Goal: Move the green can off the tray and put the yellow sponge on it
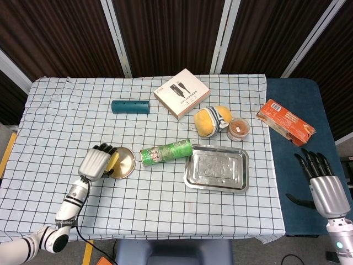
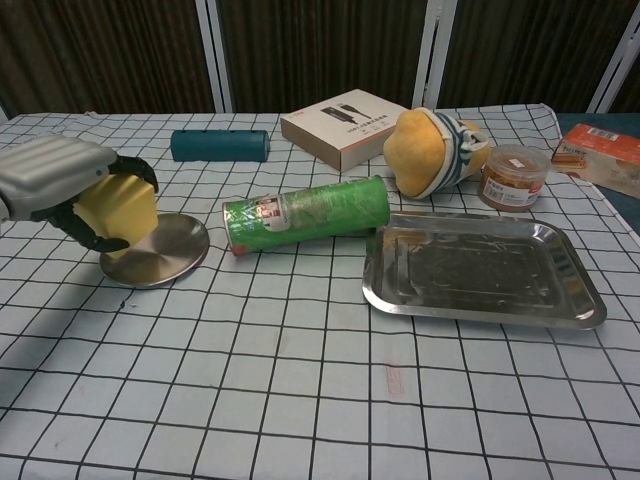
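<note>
The left hand (image 2: 60, 185) grips the sponge (image 2: 118, 210) over the round dish (image 2: 160, 252). The tray (image 2: 480, 268) lies well to its right, past the can (image 2: 305, 214), which lies on its side just beside the tray's left edge. The right hand (image 1: 325, 185) hangs spread, off the table.

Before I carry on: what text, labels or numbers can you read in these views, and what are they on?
None can be read.
White box: a cable picture and a small red mark, print too small.
Green can: label near its left end, blurred.
Orange packet: print too small.
Jar: lid label blurred.
</note>
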### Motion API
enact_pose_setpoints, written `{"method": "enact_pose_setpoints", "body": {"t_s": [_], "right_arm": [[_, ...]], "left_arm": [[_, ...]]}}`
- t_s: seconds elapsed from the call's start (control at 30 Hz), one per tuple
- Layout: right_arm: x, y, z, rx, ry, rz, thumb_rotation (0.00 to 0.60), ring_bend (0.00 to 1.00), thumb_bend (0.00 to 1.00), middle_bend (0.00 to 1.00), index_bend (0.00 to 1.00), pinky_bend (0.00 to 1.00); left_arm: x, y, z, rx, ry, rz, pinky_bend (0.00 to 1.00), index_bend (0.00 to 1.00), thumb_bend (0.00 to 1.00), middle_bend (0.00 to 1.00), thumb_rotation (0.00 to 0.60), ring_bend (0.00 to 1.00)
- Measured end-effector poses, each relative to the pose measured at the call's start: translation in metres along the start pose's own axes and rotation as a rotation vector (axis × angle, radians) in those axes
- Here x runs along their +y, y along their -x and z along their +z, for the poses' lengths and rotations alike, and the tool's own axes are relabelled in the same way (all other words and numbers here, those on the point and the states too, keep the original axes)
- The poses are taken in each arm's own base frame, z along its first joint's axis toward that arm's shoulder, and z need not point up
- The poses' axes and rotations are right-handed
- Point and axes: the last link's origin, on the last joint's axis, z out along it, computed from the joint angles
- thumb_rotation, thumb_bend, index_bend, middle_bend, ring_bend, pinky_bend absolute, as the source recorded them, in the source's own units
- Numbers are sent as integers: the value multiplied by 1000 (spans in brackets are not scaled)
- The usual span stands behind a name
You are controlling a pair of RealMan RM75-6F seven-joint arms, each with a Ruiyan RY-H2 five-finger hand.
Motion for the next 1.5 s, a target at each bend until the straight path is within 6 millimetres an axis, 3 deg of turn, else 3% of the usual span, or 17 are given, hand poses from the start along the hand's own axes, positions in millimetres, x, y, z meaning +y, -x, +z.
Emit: {"method": "enact_pose_setpoints", "body": {"t_s": [0.3, 0.77, 1.03, 1.23, 1.5], "right_arm": [[-1, 0, -1, 2, 1, 3, 600, 0, 74, 0, 0, 0], [0, -9, -5, 37, -10, 46, 600, 0, 73, 0, 0, 0], [1, -11, -5, 45, -11, 56, 600, 0, 72, 0, 0, 0], [1, -14, -6, 53, -14, 75, 600, 0, 72, 0, 0, 0], [2, -20, -8, 68, -25, 113, 600, 0, 70, 0, 0, 0]], "left_arm": [[37, -20, -31, 23, 65, -104, 796, 298, 354, 419, 600, 498], [103, 6, -24, -111, 30, -190, 795, 285, 354, 404, 600, 498], [120, 7, -21, -137, -8, -211, 796, 273, 355, 393, 600, 497], [133, 0, -20, -99, -80, -240, 793, 120, 350, 244, 600, 368], [144, -7, -32, -63, -143, -273, 819, 161, 351, 330, 600, 429]]}}
